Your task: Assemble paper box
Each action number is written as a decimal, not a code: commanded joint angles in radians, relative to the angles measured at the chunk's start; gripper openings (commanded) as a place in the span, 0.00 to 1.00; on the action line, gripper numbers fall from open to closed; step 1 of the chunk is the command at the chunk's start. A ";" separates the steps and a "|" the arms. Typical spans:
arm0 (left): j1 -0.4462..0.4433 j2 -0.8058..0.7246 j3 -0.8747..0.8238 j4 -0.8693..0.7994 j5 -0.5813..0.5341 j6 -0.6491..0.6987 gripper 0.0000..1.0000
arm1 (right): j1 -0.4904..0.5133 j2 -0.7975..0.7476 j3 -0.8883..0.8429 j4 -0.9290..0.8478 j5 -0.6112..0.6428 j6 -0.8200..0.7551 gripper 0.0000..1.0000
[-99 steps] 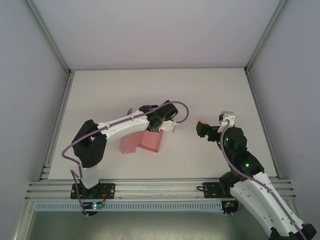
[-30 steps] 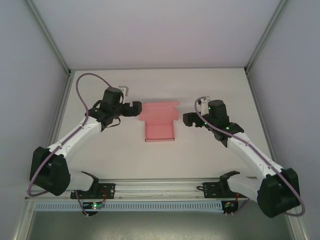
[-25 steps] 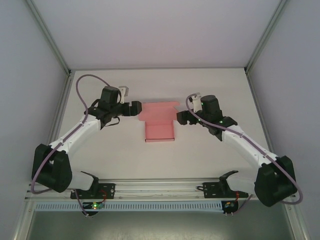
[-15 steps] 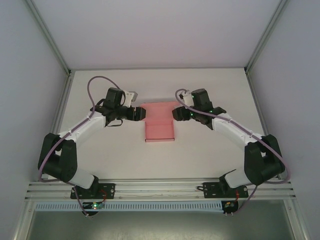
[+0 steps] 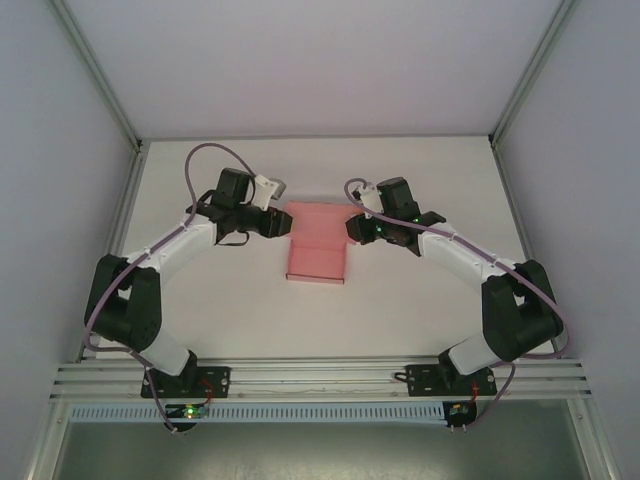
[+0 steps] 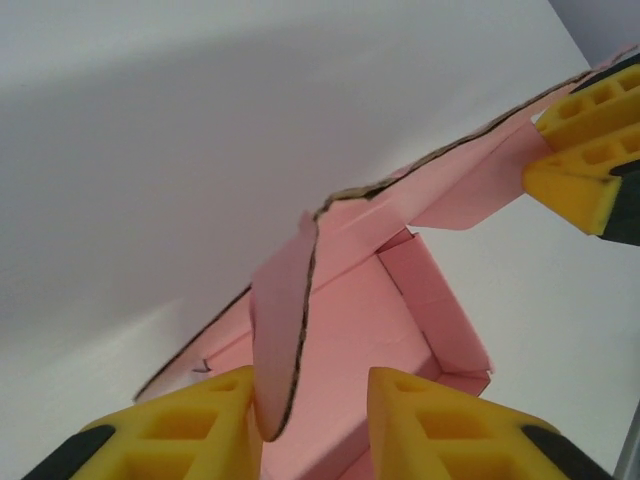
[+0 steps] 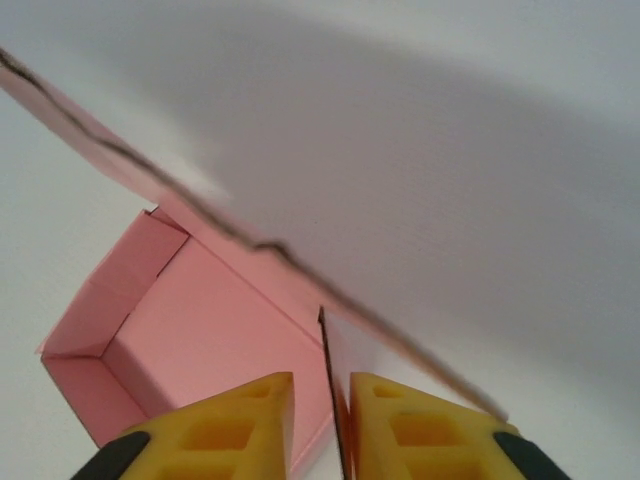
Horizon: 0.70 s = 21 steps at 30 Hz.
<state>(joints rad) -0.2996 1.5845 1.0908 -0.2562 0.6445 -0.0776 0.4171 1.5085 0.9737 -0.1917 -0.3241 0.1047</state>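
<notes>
Pink paper box point(image 5: 317, 250) lies open mid-table point(image 5: 420, 180). We see the left gripper point(image 5: 283, 225) at its 10 o'clock, jaws apart straddling a side flap point(image 6: 280, 340). The right gripper point(image 5: 352, 229) is at 2 o'clock, jaws barely apart round the opposite flap point(image 7: 333, 390), probably to fold both inward.
</notes>
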 commanded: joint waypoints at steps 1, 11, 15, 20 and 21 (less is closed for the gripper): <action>0.004 0.026 0.040 -0.057 0.051 0.053 0.31 | 0.011 0.010 0.030 -0.014 -0.022 -0.003 0.19; 0.004 0.002 0.063 -0.161 -0.135 0.122 0.38 | 0.002 0.014 0.038 -0.025 -0.033 -0.039 0.02; 0.012 -0.035 0.049 -0.186 -0.284 0.136 0.39 | -0.004 0.023 0.041 -0.029 -0.060 -0.073 0.00; 0.027 -0.020 0.090 -0.219 -0.259 0.207 0.43 | -0.011 0.030 0.045 -0.028 -0.133 -0.128 0.00; 0.028 -0.008 0.100 -0.225 -0.264 0.216 0.43 | -0.011 0.029 0.045 -0.028 -0.145 -0.139 0.00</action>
<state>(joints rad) -0.2855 1.5715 1.1481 -0.4282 0.4126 0.0669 0.4141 1.5261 0.9867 -0.2131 -0.3943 0.0212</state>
